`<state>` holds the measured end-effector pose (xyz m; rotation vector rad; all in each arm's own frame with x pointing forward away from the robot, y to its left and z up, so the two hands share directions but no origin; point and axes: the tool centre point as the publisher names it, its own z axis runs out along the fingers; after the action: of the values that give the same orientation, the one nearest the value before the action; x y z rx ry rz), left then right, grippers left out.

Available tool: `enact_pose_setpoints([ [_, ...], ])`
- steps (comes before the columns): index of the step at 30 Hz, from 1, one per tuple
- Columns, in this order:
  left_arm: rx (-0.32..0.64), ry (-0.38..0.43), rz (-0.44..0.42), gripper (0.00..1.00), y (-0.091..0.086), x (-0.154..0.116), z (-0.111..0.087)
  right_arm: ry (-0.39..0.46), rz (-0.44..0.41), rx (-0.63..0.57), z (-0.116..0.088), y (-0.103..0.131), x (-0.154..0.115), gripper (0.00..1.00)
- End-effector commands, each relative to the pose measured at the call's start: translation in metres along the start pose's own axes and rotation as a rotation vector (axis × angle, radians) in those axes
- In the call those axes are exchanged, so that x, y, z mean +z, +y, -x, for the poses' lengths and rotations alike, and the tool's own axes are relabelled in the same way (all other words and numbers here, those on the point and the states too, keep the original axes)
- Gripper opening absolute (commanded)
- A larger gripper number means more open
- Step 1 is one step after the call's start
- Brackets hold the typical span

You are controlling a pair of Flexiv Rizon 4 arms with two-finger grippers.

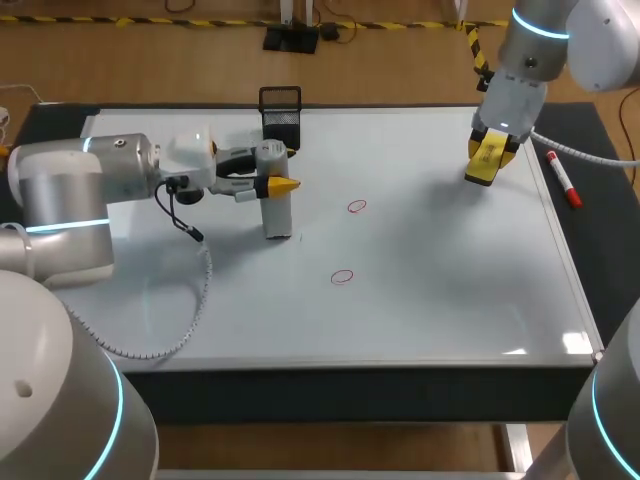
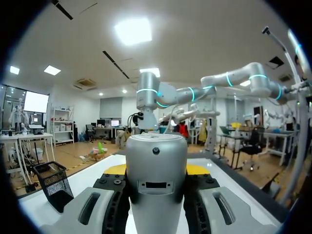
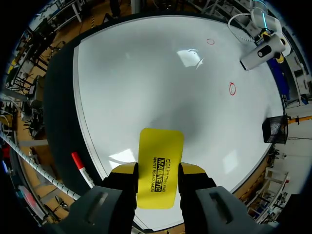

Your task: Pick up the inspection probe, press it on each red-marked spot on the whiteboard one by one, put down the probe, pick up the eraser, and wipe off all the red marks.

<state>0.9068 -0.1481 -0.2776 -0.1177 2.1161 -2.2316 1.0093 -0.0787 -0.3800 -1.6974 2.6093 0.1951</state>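
1. The left tool (image 1: 281, 186) is clamped on the inspection probe (image 1: 277, 215), which stands upright over the whiteboard (image 1: 450, 280), beside the far red mark (image 1: 357, 206) and the near red mark (image 1: 342, 277), on neither
2. The right tool (image 3: 157, 171) grips the yellow eraser (image 3: 161, 156) above the whiteboard's far right part, near a red marker (image 1: 563, 178)

The left claw (image 2: 156, 170) grips the silver probe (image 2: 156, 153) (black mesh basket (image 2: 51, 183) stands beside).

Silver-grey left arm (image 1: 70, 200) at 9 o'clock, glossy right arm (image 1: 585, 45) at 1 o'clock, glowing cyan joint rings (image 1: 62, 226), coiled white cable (image 1: 190, 320), thin black cable (image 1: 180, 215), black screw-studded finger mounts (image 2: 111, 195), yellow fingertips (image 3: 124, 168)
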Motion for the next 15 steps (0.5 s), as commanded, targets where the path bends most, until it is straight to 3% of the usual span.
enact_pose_setpoints([
  [1,0.007,0.001,0.003,0.00,0.0017,0.0000,-0.0009,0.004,-0.001,-0.002,-0.0002,-0.0006,-0.0010,0.00],
  [15,0.011,-0.007,0.004,0.00,0.0016,-0.0025,-0.0048,0.004,-0.001,-0.002,-0.0002,-0.0006,-0.0010,0.00],
])
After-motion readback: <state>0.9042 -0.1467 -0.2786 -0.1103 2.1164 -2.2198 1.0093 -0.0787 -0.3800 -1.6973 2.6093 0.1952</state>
